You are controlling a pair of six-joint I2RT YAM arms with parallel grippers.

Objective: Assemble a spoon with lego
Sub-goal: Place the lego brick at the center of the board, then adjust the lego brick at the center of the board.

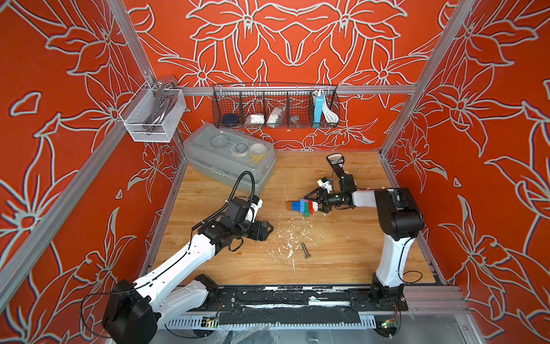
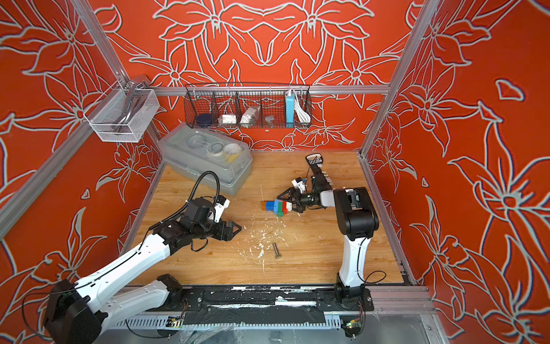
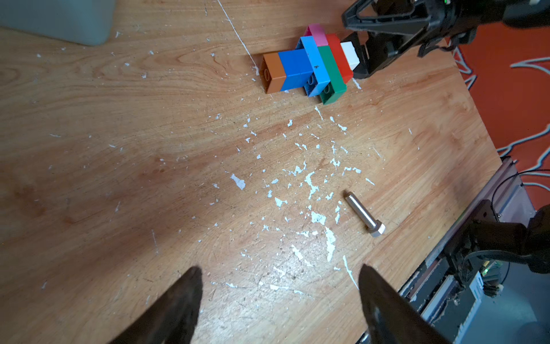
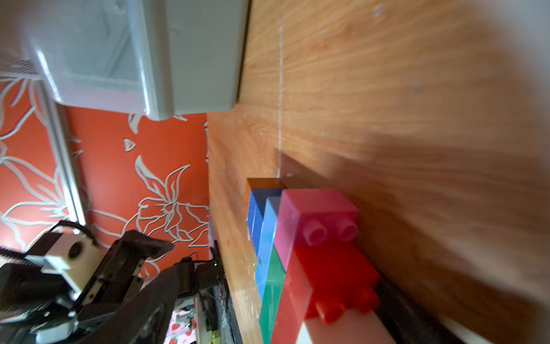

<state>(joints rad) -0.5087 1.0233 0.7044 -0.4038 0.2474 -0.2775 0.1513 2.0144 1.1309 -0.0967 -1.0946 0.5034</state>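
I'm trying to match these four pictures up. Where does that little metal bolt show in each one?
In a top view: the bolt lies on the table, nearer the front edge than the spoon.
In a top view: likewise, bolt in front of spoon.
Left wrist: bolt lies apart from the spoon.
Right wrist: not in it; the spoon fills the foreground.
Shared landmark: the spoon, seen in all four.

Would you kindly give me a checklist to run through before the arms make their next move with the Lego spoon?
1. Lego spoon lying flat on the table, in one piece: ok.
2. Right gripper open at the spoon's white brick: ok.
3. Its fingers clear of that brick: cannot tell.
4. Left gripper open and empty: ok.
5. Metal bolt apart from the spoon: ok.
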